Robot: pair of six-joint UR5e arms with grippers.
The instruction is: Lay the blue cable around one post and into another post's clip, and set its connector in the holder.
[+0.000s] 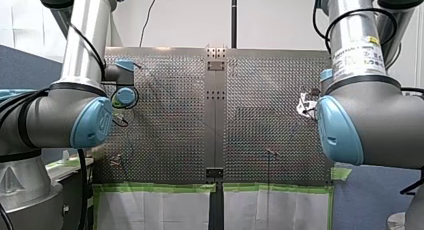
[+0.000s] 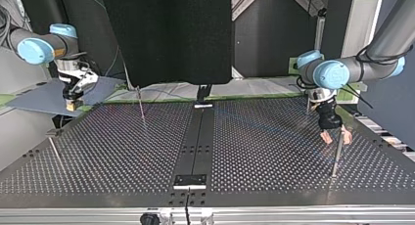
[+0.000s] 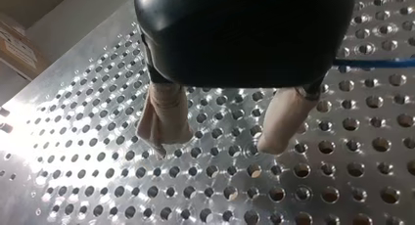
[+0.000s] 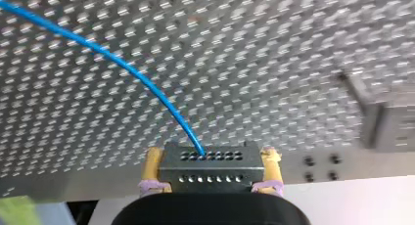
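Perforated table, right fingers clamping connector, left fingers spread

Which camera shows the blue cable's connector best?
The right wrist view: the connector sits large between the yellow pads of my right gripper, blue cable leaving it. The top view shows it too small to tell; the front and left wrist views miss it.

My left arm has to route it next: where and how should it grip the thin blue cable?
Probably on the free span beside my open left gripper, coming from above with jaws across it. The thin blue cable runs straight there, while its dark perforated connector sits clamped in my right gripper.
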